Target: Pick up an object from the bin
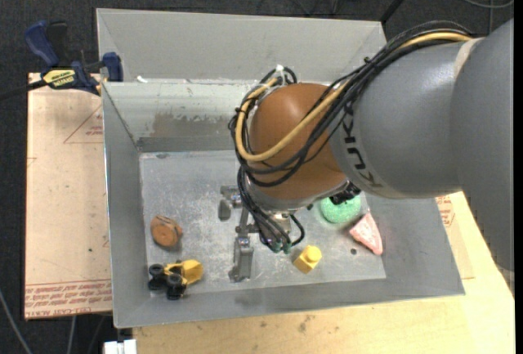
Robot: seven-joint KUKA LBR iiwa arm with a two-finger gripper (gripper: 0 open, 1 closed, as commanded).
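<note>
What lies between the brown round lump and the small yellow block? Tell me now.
In the camera view, the gripper stands between the brown round lump and the small yellow block, above bare bin floor.

Bin (pixel 122 181) matt grey metal, floor scuffed. Yellow block (pixel 306 259) at 5 o'clock smooth plastic. Brown disc (pixel 166 231) at 8 o'clock rough, matt. Wrist cover (pixel 290 140) glossy orange-brown.
</note>
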